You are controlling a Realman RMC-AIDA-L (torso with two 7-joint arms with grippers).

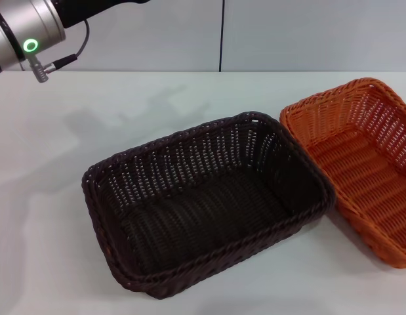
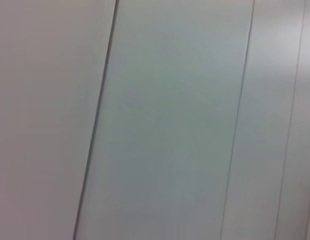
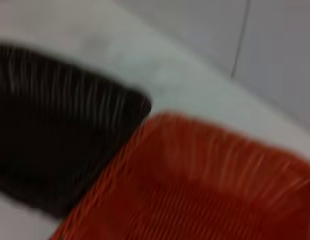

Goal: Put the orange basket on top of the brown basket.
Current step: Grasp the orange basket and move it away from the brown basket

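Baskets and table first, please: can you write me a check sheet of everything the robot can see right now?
Surface: white table, bare around the baskets.
Job's things: brown basket sits upright in the middle, nothing inside. Orange basket sits upright beside it on the robot's right, nothing inside, partly cut off by the picture edge. Their rims look touching or nearly so; not stacked yet.
Clutter: nothing seen.
Grippers: neither gripper is in view. Part of the left arm is raised at the far left, with a green light on. The right wrist camera looks down on both baskets.
Cables: one short dark cable on the left arm.
Surroundings: pale wall panels behind the table.
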